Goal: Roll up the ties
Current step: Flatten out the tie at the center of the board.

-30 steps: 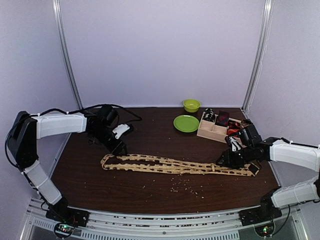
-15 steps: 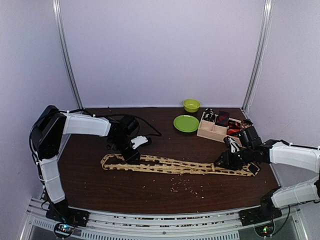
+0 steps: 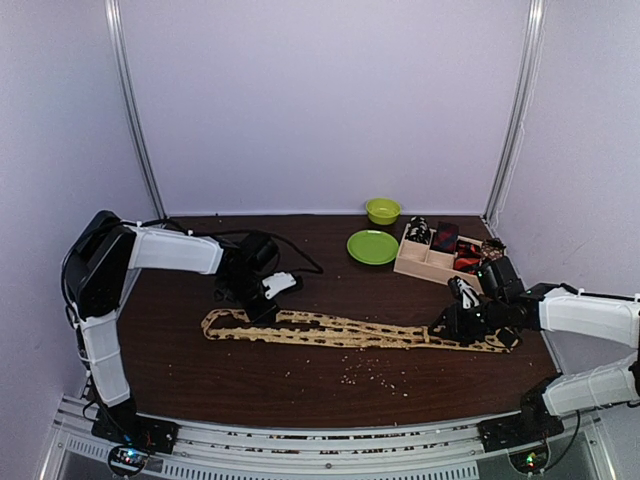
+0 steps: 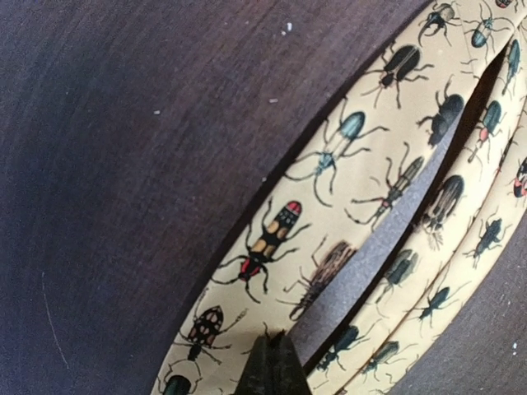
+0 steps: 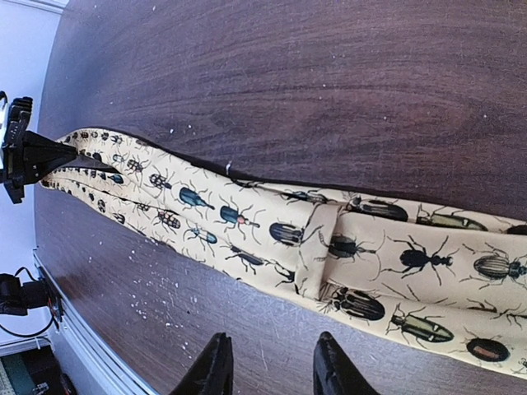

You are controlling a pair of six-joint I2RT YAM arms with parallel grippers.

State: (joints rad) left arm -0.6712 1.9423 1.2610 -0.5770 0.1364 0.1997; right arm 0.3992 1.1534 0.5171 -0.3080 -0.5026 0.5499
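We see the tie [image 3: 350, 333] as smooth, finely woven cloth with a faint sheen, its beetle print crisp. The bench [image 3: 300, 385] is dark wood grain with a low gloss (pale crumbs make it look slightly gritty). The plate [image 3: 372, 247] and bowl [image 3: 382, 210] look smooth and glossy; the tray [image 3: 420, 266] is pale, matt bare wood. The left end effector [image 4: 270, 362] and right end effector [image 5: 273, 346] are matt black, and the arm shells [image 3: 170, 250] are smooth white plastic.

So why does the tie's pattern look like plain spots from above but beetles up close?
Top external view: the long cream beetle-print fabric tie sits far off, so prints blur into spots; left wrist view: very close, beetles crisp; right wrist view: sharp too.
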